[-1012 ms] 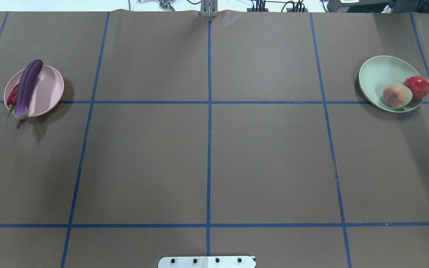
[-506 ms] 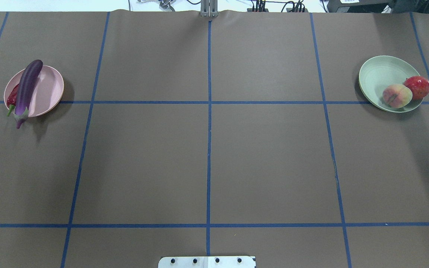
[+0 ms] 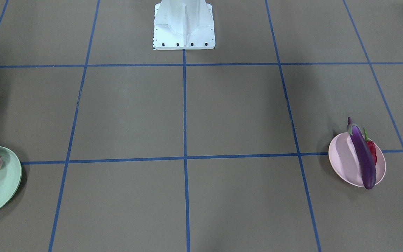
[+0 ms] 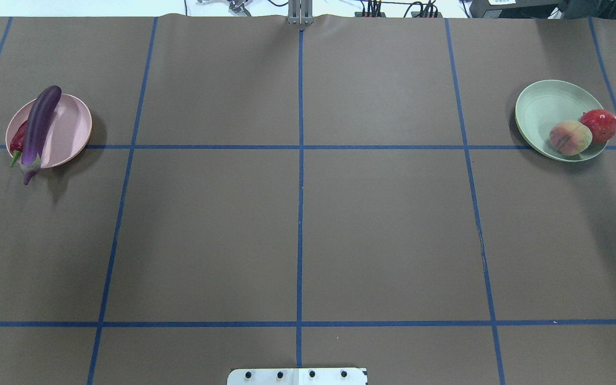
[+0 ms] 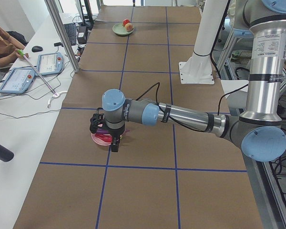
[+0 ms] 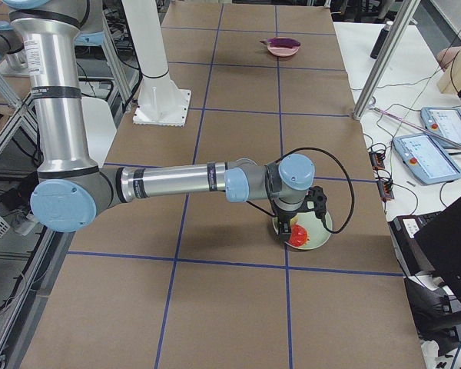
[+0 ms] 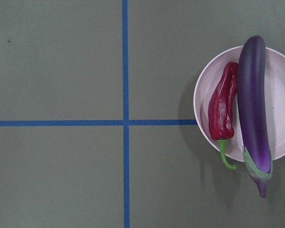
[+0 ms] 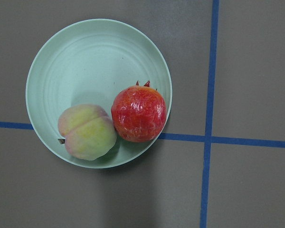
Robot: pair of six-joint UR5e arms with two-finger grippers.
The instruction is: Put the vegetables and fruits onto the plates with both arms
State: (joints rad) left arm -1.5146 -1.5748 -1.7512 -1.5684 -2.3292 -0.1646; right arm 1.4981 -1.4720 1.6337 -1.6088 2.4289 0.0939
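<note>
The purple eggplant and the red chili pepper lie side by side on the pink plate at the far left; the left wrist view shows the eggplant, chili and plate from above. The peach and the bumpy red fruit rest on the mint plate at the far right, touching each other. The left gripper hangs over the pink plate and the right gripper over the mint plate; both are open.
The brown table carries a blue tape grid. The white robot base stands at the middle of the near edge. Tablets and an aluminium post stand on the operators' side bench.
</note>
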